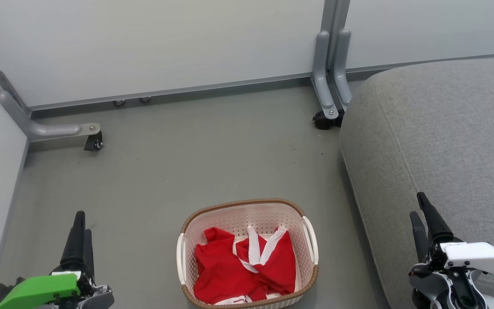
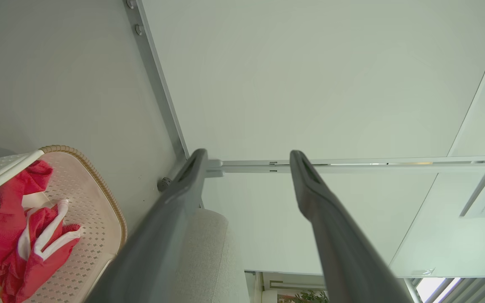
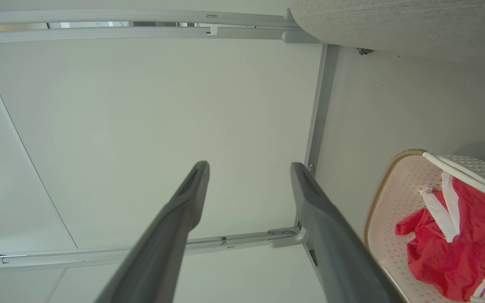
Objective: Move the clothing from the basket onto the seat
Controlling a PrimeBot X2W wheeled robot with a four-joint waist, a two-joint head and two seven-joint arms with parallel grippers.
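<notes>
**Clothing** [image 1: 242,268]: red garments with white trim, lying crumpled in the basket [image 1: 247,205]. None has been lifted out, so the task looks unstarted.

**Basket:** cream, perforated, with a brown rim. It stands on the grey floor [image 1: 178,163] between the two arms and near the seat [image 1: 444,137], probably to keep the carry short.

**Left gripper** [image 1: 83,223]: fingers spread and holding nothing, above the floor to the basket's left, apparently at rest.

**Right gripper** [image 1: 417,205]: fingers spread and holding nothing, at the seat's near edge.
</notes>
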